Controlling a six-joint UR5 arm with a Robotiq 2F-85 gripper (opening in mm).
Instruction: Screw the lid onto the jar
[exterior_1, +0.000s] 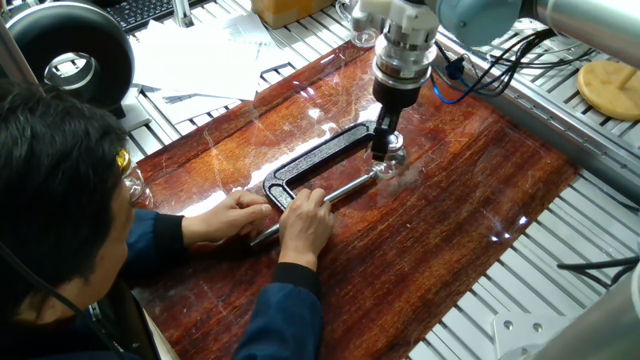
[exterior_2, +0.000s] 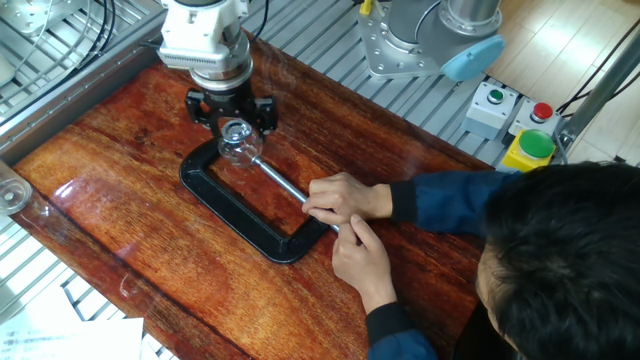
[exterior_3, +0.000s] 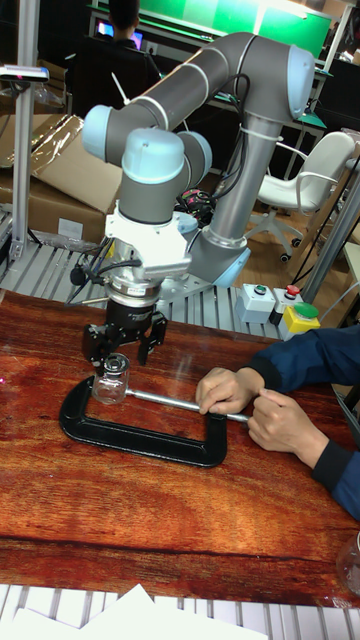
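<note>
Looking down at the dark red wooden table (exterior_2: 120, 230), we find the small squat clear glass jar (exterior_2: 238, 148) pinched in the mouth of a long black C-clamp (exterior_2: 240, 215), its steel screw rod (exterior_2: 283, 186) pressing against the glass. We judge this is why the clamp is there: it keeps the jar from spinning while the cap is turned. A person in a blue sleeve steadies the far end, both hands (exterior_2: 345, 205) closed around the rod's handle, probably to stop the clamp sliding across the table.

Our two-finger gripper (exterior_3: 120, 352) hangs straight above the jar, fingers pointing down on either side of its mouth. The small silvery round lid (exterior_2: 235, 130) sits on top of the jar, between the fingers. Whether the fingers actually press on the lid we cannot tell; they stand close around it, but contact is too small to make out in any view. We judge the screwing step is in hand, and not clearly finished.
</note>
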